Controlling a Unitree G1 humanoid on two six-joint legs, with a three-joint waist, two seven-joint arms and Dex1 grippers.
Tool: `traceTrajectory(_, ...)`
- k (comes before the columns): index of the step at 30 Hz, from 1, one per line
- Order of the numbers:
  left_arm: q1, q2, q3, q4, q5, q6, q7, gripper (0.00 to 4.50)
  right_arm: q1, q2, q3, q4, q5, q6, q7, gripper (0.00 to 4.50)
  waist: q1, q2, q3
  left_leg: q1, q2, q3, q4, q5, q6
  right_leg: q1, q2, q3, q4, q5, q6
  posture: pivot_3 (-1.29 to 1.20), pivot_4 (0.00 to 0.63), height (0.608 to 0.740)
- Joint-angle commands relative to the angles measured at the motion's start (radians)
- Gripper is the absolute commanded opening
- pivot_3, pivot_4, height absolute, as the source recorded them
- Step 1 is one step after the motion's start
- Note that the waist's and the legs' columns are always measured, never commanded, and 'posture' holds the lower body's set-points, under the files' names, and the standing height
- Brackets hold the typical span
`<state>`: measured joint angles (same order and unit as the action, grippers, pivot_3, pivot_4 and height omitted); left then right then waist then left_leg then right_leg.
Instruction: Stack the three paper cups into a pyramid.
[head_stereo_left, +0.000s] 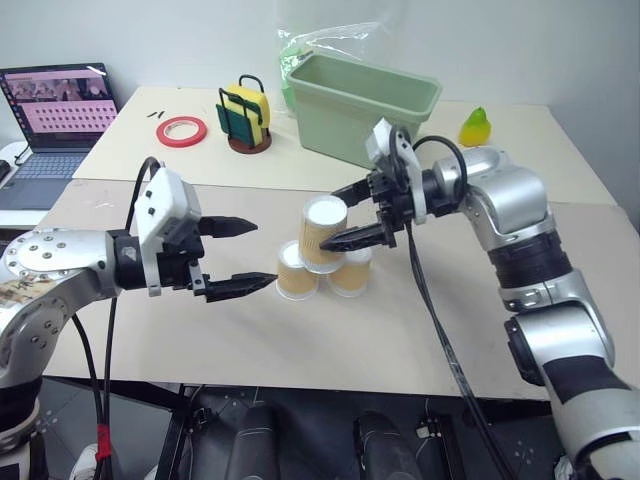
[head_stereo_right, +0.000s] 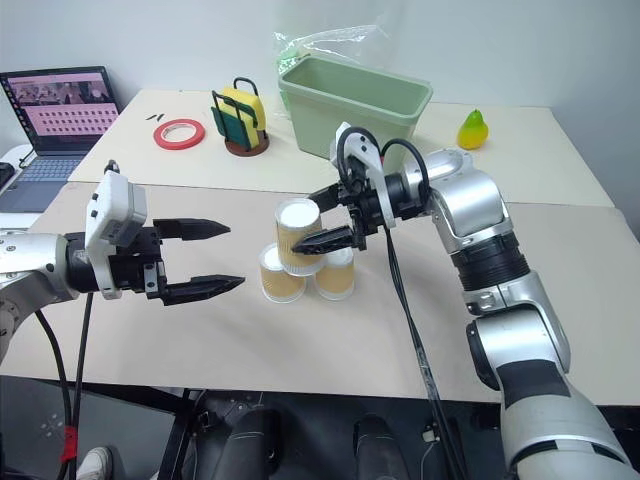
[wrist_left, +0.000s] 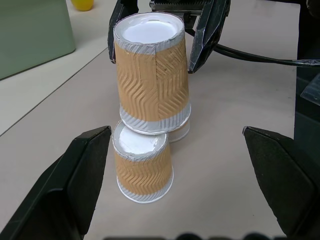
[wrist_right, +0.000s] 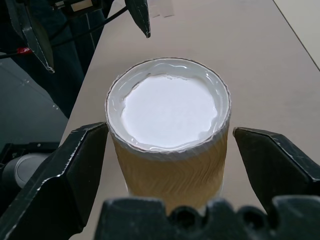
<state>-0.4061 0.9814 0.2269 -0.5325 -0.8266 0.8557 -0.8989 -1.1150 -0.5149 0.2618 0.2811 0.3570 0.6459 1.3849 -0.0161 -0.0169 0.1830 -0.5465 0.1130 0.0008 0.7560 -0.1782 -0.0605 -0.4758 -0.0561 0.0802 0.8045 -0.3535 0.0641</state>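
Observation:
Three paper cups with tan ribbed sides stand upside down mid-table. Two sit side by side, the left cup (head_stereo_left: 296, 274) and the right cup (head_stereo_left: 352, 273). The third cup (head_stereo_left: 322, 233) rests on top across both, leaning slightly. My right gripper (head_stereo_left: 330, 220) is open around this top cup, a finger on each side with a gap to the cup wall (wrist_right: 170, 170). My left gripper (head_stereo_left: 262, 255) is open just left of the stack, pointing at it and holding nothing. In the left wrist view the top cup (wrist_left: 152, 75) hides most of the rear cup (wrist_left: 182, 131).
A green bin (head_stereo_left: 400, 100) stands behind the cups, with a plastic bag at its far left. A sponge holder (head_stereo_left: 245, 118) and a red tape ring (head_stereo_left: 181, 130) lie back left. A yellow-green toy pear (head_stereo_left: 475, 127) sits back right. A laptop (head_stereo_left: 60, 110) is far left.

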Motion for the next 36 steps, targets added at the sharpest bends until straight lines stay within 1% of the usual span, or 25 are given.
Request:
traceTrajectory(1,-0.001,0.006,0.019,-0.018,-0.01,-0.01,0.005,4.5,-0.057,-0.024,-0.099,-0.083,0.089,0.038,0.025,4.47,0.0,0.0,0.0,0.0,0.0,0.0,0.0,0.0,0.0,0.0,0.0,0.0,0.0,0.0,0.0,0.0,0.15,0.656)
traceTrajectory(5,0.007,0.008,0.025,-0.02,-0.012,-0.01,0.006,4.5,-0.103,-0.063,-0.216,-0.158,0.224,0.132,0.036,4.47,0.003,0.0,0.001,0.0,0.0,0.0,0.0,0.0,0.0,0.0,0.0,0.0,0.0,0.0,0.0,0.0,0.15,0.656)
traceTrajectory(7,0.012,0.008,0.03,-0.019,-0.012,-0.01,0.009,4.5,-0.136,-0.076,-0.282,-0.17,0.283,0.178,0.005,4.47,0.002,0.0,0.001,0.0,0.0,0.0,0.0,0.0,0.0,0.0,0.0,0.0,0.0,0.0,0.0,0.0,0.15,0.656)
traceTrajectory(10,0.038,0.0,0.06,-0.011,-0.022,-0.003,0.024,4.5,-0.188,-0.088,-0.404,-0.144,0.356,0.239,-0.099,4.47,0.001,0.0,0.001,0.0,0.0,0.0,0.0,0.0,0.0,0.0,0.0,0.0,0.0,0.0,0.0,0.0,0.15,0.656)
traceTrajectory(12,0.077,-0.014,0.101,0.007,-0.022,0.0,0.049,4.5,-0.205,-0.087,-0.493,-0.098,0.369,0.275,-0.241,4.47,0.0,0.0,0.001,0.0,0.0,0.0,0.0,0.0,0.0,0.0,0.0,0.0,0.0,0.0,0.0,0.0,0.15,0.656)
traceTrajectory(13,0.111,-0.025,0.127,0.018,-0.011,-0.004,0.068,4.5,-0.182,-0.091,-0.512,-0.092,0.336,0.27,-0.326,4.47,0.0,0.0,0.001,0.001,0.0,0.0,0.0,0.0,0.0,0.0,0.0,0.0,0.0,0.0,0.0,0.0,0.15,0.656)
traceTrajectory(15,0.179,-0.044,0.172,0.035,0.015,-0.011,0.106,4.5,-0.091,-0.111,-0.492,-0.133,0.235,0.226,-0.449,4.47,-0.001,-0.001,0.001,0.001,0.0,0.0,0.0,0.0,0.0,0.001,0.0,0.0,0.0,0.0,0.0,0.0,0.15,0.656)
traceTrajectory(18,0.273,-0.107,0.254,0.076,0.066,-0.023,0.21,4.5,0.153,-0.163,-0.399,-0.226,0.058,0.18,-0.607,4.47,0.001,-0.003,-0.001,0.002,0.0,0.0,-0.001,0.0,0.0,0.001,0.0,0.0,-0.001,0.0,-0.001,0.0,0.15,0.656)
traceTrajectory(20,0.312,-0.137,0.29,0.082,0.083,-0.034,0.247,4.5,0.271,-0.174,-0.375,-0.26,-0.001,0.172,-0.675,4.47,0.004,-0.004,-0.001,0.001,0.0,0.0,0.0,0.0,0.0,0.001,-0.001,0.0,-0.001,0.0,0.0,0.0,0.15,0.656)
traceTrajectory(21,0.326,-0.165,0.313,0.093,0.095,-0.04,0.288,4.5,0.346,-0.174,-0.351,-0.269,-0.054,0.169,-0.735,4.47,0.005,-0.002,0.0,0.0,0.0,0.0,0.0,0.0,0.0,0.0,-0.001,0.0,-0.001,0.0,0.0,0.0,0.15,0.656)
traceTrajectory(22,0.331,-0.202,0.33,0.123,0.128,-0.063,0.344,4.5,0.414,-0.147,-0.351,-0.269,-0.086,0.182,-0.809,4.47,0.006,-0.001,0.001,-0.003,-0.001,0.0,0.0,0.0,0.0,-0.003,-0.001,0.001,0.0,0.0,0.0,0.0,0.15,0.656)
traceTrajectory(23,0.322,-0.253,0.332,0.176,0.192,-0.112,0.428,4.5,0.495,-0.106,-0.34,-0.27,-0.135,0.166,-0.9,4.47,0.004,-0.001,0.001,-0.004,-0.001,0.001,0.0,0.001,0.001,-0.005,-0.002,0.002,0.001,0.0,0.0,0.0,0.15,0.656)
traceTrajectory(24,0.314,-0.287,0.33,0.213,0.238,-0.148,0.484,4.5,0.545,-0.077,-0.334,-0.272,-0.166,0.153,-0.959,4.47,0.004,-0.001,0.001,-0.004,-0.001,0.001,0.0,0.001,0.001,-0.005,-0.002,0.002,0.001,0.0,0.0,0.0,0.15,0.656)
traceTrajectory(26,0.283,-0.338,0.319,0.273,0.303,-0.205,0.564,4.5,0.586,-0.004,-0.368,-0.28,-0.179,0.146,-1.053,4.47,0.002,-0.002,0.0,-0.001,-0.001,0.0,0.0,0.001,0.001,-0.002,-0.001,0.002,0.001,0.0,0.0,0.0,0.15,0.656)
traceTrajectory(27,0.243,-0.389,0.303,0.331,0.36,-0.272,0.64,4.5,0.602,0.054,-0.398,-0.273,-0.188,0.101,-1.125,4.47,-0.005,-0.002,0.0,0.0,-0.001,0.0,0.0,0.001,0.001,-0.001,-0.001,0.002,0.001,0.0,0.0,0.0,0.15,0.656)
traceTrajectory(29,0.182,-0.473,0.286,0.425,0.437,-0.373,0.752,4.5,0.633,0.127,-0.42,-0.258,-0.221,0.02,-1.225,4.47,-0.004,-0.004,-0.001,0.001,-0.002,0.0,0.001,0.002,0.002,0.002,-0.001,0.003,0.001,0.002,0.002,0.0,0.15,0.656)
traceTrajectory(33,0.119,-0.581,0.272,0.553,0.525,-0.497,0.877,4.5,0.676,0.198,-0.438,-0.235,-0.27,-0.079,-1.334,4.47,0.002,-0.009,-0.004,-0.001,-0.001,0.0,0.005,0.002,0.002,0.003,-0.001,0.001,0.0,0.003,0.004,0.0,0.15,0.656)
traceTrajectory(36,0.091,-0.619,0.265,0.6,0.548,-0.554,0.919,4.5,0.692,0.226,-0.451,-0.236,-0.273,-0.105,-1.378,4.47,0.007,-0.009,-0.004,-0.004,-0.002,-0.001,0.006,0.002,0.002,0.001,-0.001,0.001,0.0,0.003,0.004,0.0,0.15,0.656)
